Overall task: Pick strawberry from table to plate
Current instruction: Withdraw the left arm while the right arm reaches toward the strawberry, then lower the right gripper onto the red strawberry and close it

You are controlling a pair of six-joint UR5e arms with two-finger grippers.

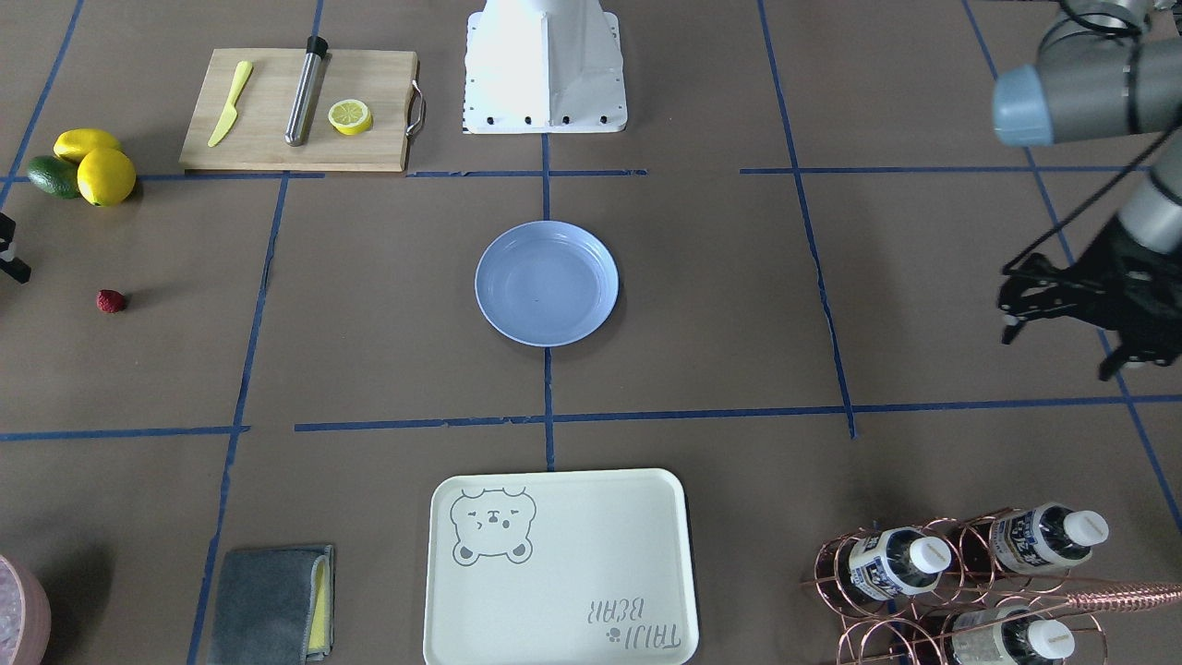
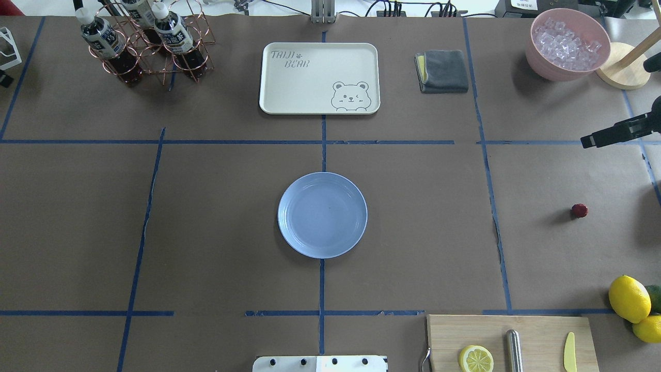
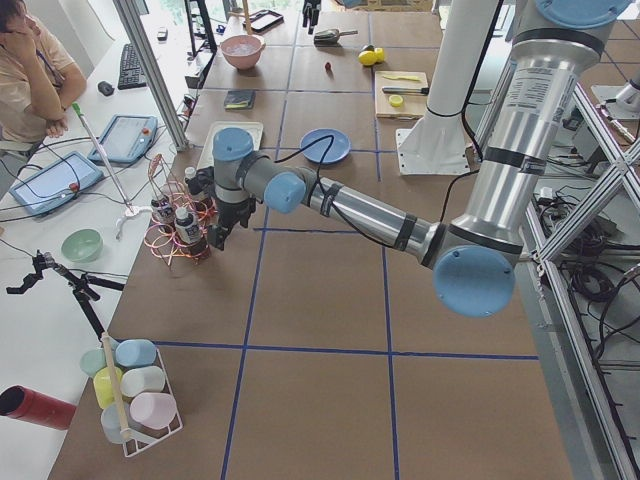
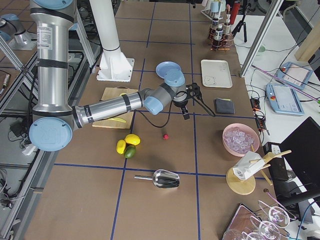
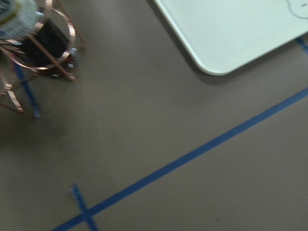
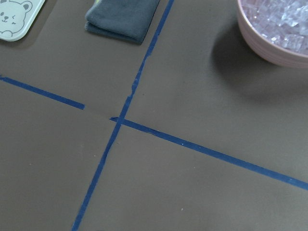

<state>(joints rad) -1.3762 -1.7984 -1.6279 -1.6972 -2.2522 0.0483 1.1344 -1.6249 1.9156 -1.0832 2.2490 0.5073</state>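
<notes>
The strawberry (image 2: 579,210) is a tiny dark-red berry lying alone on the brown paper table (image 2: 217,217), on the robot's right side; it also shows in the front view (image 1: 111,301). At the table's centre sits the light-blue plate (image 2: 323,215), with nothing on it. My right gripper (image 4: 183,110) hovers open above the table, a short way beyond the strawberry towards the cloth. One of its fingers (image 2: 604,135) shows at the overhead view's right edge. My left gripper (image 1: 1060,351) hangs open far to the left, next to the bottle rack (image 2: 147,41), holding nothing.
A wooden board (image 2: 508,341) with a lemon half, a steel rod and a yellow knife lies near the robot's right. Two lemons (image 2: 629,298) and an avocado sit beside it. The bear tray (image 2: 319,77), grey cloth (image 2: 442,71) and pink ice bowl (image 2: 567,44) line the far side.
</notes>
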